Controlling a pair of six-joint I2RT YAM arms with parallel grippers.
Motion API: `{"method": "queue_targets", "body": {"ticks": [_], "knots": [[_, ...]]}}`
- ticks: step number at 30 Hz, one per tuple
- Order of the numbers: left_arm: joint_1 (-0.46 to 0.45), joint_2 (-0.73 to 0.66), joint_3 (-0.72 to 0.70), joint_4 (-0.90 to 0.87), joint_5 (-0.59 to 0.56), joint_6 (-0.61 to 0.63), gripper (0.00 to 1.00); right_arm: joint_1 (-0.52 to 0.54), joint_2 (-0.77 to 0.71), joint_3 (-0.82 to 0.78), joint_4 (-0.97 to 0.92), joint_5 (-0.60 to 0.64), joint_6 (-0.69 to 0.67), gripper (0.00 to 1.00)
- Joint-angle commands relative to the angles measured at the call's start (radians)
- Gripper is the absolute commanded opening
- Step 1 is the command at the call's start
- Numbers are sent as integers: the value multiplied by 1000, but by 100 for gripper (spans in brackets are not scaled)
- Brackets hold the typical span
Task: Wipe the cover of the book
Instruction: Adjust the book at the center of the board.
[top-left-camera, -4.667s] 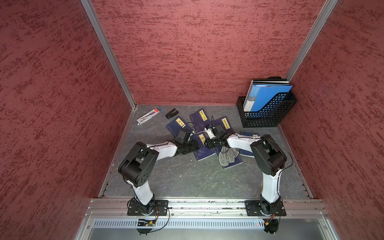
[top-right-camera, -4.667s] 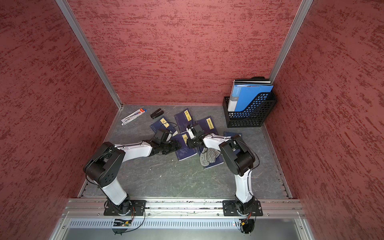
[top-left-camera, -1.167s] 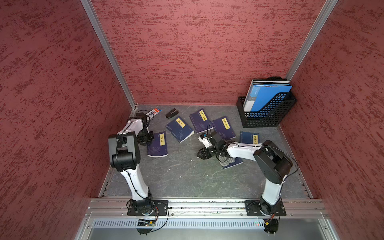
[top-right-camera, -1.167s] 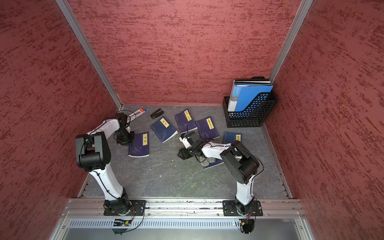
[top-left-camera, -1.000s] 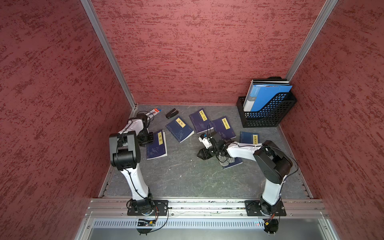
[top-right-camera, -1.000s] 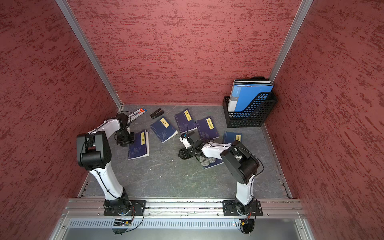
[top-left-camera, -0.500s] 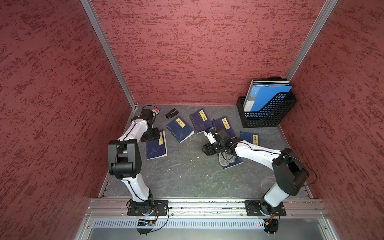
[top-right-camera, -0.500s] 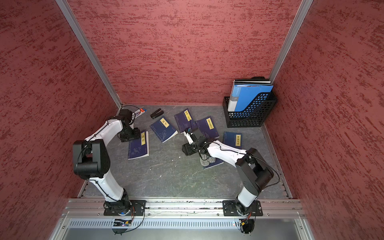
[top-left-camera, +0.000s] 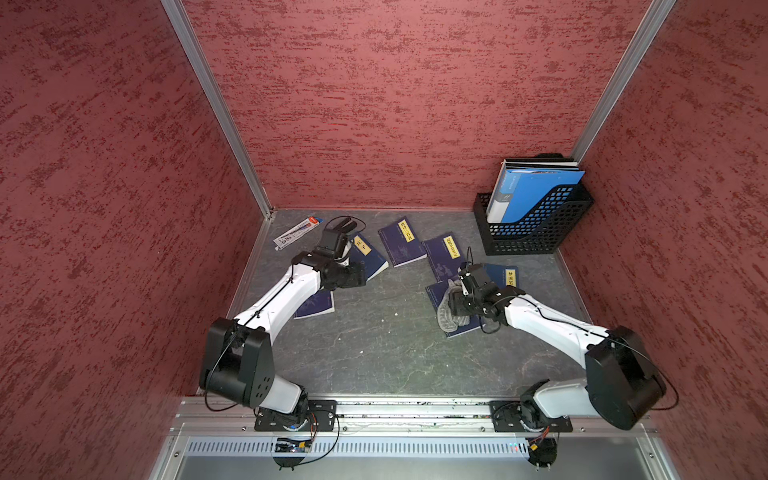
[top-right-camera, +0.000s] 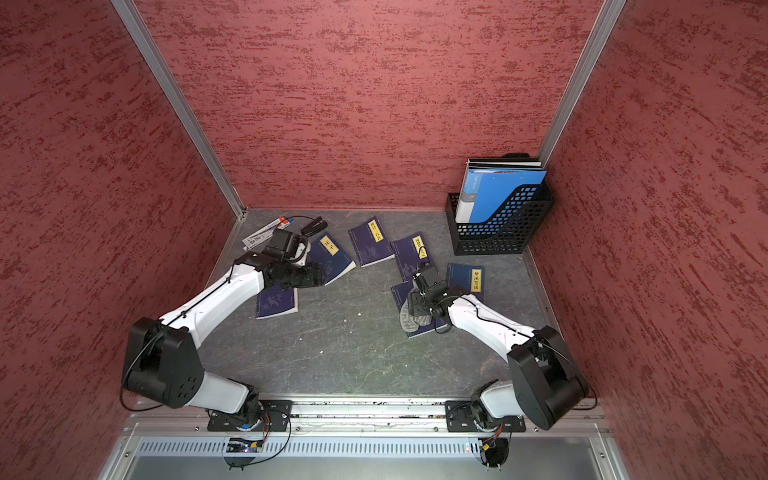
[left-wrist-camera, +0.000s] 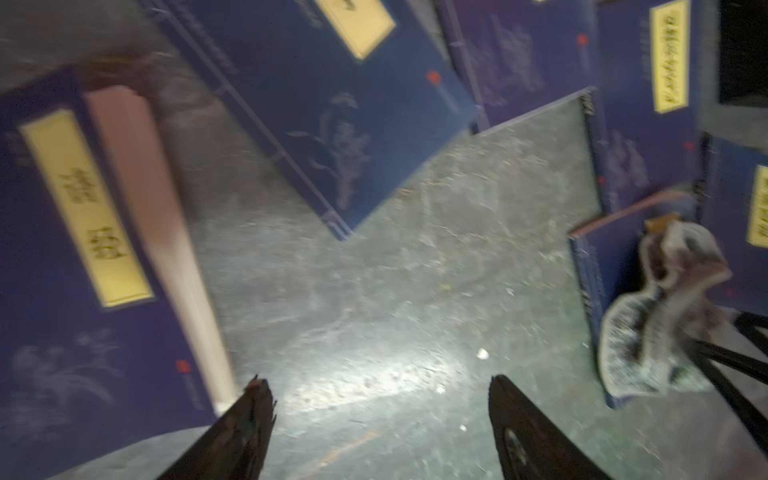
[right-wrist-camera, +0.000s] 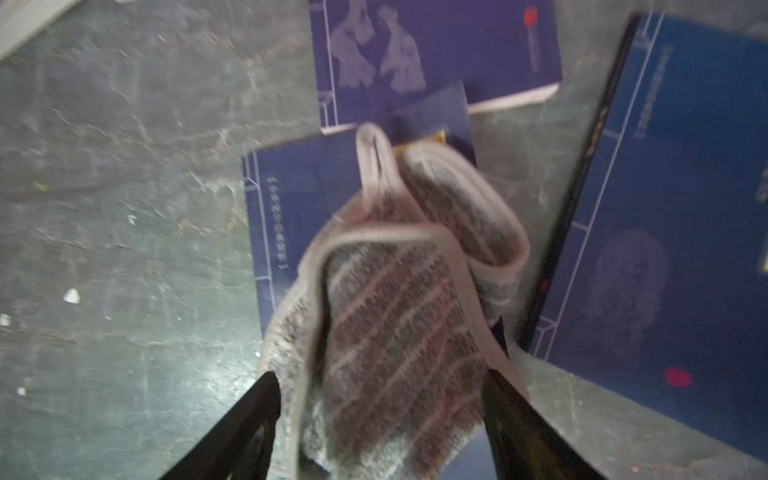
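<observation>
Your right end effector (right-wrist-camera: 380, 374) hangs over the grey cloth (right-wrist-camera: 399, 299), jaws spread to either side of it. The cloth lies slumped on the blue book (right-wrist-camera: 291, 199), which lies flat on the bench (top-left-camera: 374, 345). Your left end effector (left-wrist-camera: 377, 379) is apart and empty. The cloth looks soft and light: pinch a raised fold. The thin, glossy book will likely slide, so pin a bare corner.

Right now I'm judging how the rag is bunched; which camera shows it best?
The right wrist view: the grey rag fills the frame, folds and weave clear, on a blue book. Both top views show it small, partly under the right arm; the left wrist view, smaller and blurred.
</observation>
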Motion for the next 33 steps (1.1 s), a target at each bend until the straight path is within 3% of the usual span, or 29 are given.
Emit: {"method": "queue_targets", "body": {"ticks": [1, 7, 12, 17, 26, 33], "knots": [[-66, -21, -37, 118, 40, -88, 83, -56, 0, -30, 69, -23, 28, 77], [-191, 55, -40, 176, 21, -123, 83, -82, 112, -24, 121, -31, 18, 77], [-243, 94, -33, 192, 11, -134, 83, -85, 174, -28, 166, -128, 24, 71], [-252, 104, -39, 194, -3, -131, 83, -76, 150, -63, 195, -217, 37, 63], [-251, 115, -43, 182, -19, -123, 83, 21, 145, -51, 216, -273, 108, 61], [-234, 89, -62, 169, -26, -116, 83, 64, 94, -13, 167, -191, 131, 67]]}}
